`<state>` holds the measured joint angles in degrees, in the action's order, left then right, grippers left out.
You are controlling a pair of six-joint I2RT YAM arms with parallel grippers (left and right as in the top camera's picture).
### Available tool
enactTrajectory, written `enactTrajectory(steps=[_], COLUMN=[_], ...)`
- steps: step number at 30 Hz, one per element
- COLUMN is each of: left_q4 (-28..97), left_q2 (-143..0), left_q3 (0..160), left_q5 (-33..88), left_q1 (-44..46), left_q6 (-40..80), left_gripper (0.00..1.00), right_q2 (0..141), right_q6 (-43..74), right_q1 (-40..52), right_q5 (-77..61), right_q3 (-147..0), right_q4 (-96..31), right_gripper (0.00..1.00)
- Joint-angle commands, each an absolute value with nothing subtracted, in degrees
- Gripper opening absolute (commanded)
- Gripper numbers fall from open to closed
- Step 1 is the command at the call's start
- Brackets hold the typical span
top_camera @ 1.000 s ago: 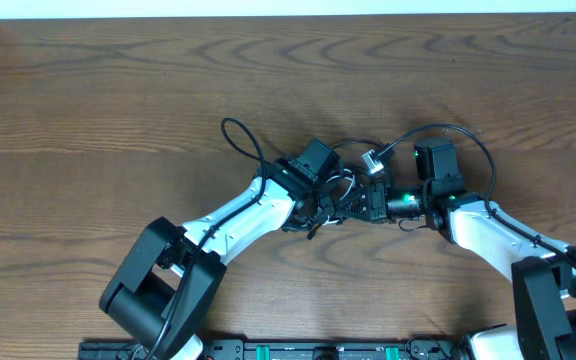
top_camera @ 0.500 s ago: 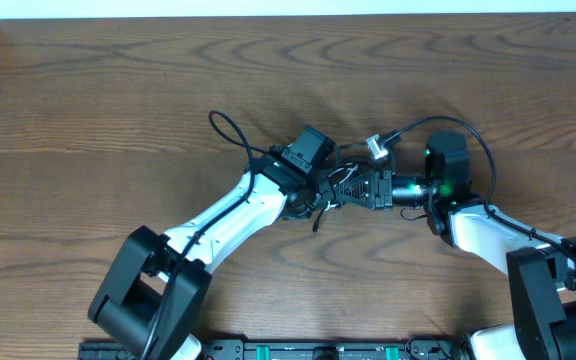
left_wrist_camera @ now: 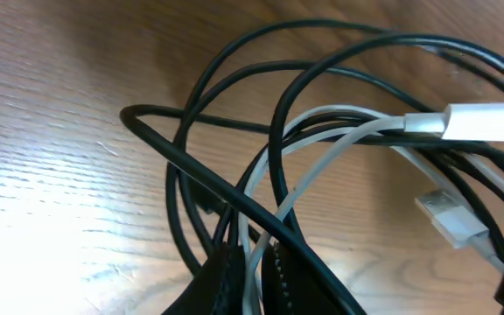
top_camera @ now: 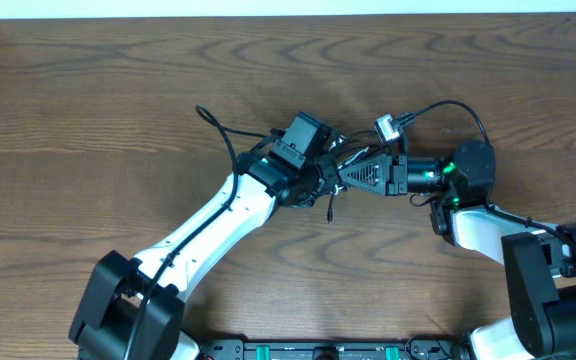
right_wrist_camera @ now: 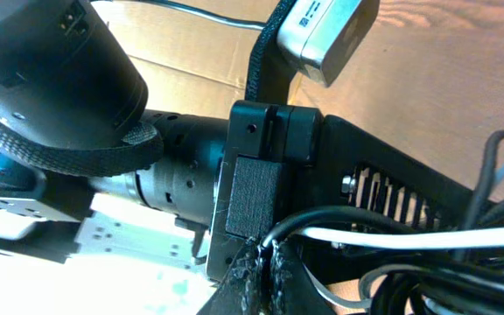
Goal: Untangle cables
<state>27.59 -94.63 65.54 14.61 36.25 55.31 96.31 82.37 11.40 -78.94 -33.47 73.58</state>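
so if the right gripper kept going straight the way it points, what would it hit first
Probably the left gripper: the right gripper points straight at it, its tips close to the left one's body, both shut on the cable tangle between them. Exact height is unclear.

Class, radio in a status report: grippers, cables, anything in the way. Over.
Both shut: left gripper and right gripper each pinch the cables. Black and white strands tangled, not yet separated. Grippers crowded close together, little room.
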Motion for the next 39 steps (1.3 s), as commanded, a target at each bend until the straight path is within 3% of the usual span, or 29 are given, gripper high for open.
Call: enactTrajectory(steps=[1, 7, 26, 39], left_q4=[29.45, 29.5, 29.43, 27.92], left_q2=[-103.2, -103.2, -106.48, -107.83], left_q3=[60.23, 60.2, 59.44, 59.46], left_q5=[10.96, 9.61, 4.23, 17.34], left_q1=[38.98, 38.98, 38.68, 31.7], left_q6=[52.77, 52.58, 54.39, 56.45], left_gripper=[0.14, 0.08, 0.08, 0.07], right_q2=[90.43, 90.43, 90.43, 90.43], right_q6=[90.48, 94.87, 107.55, 102.08], right_q1=[14.94, 14.94, 13.06, 11.55], right_q5=[-80.82, -75.24, -65.87, -69.32], right_q3=[-38.72, -38.72, -38.72, -38.72], right_q4=[81.23, 84.09, 84.82, 75.61], right_gripper=[0.01, 0.01, 0.01, 0.01])
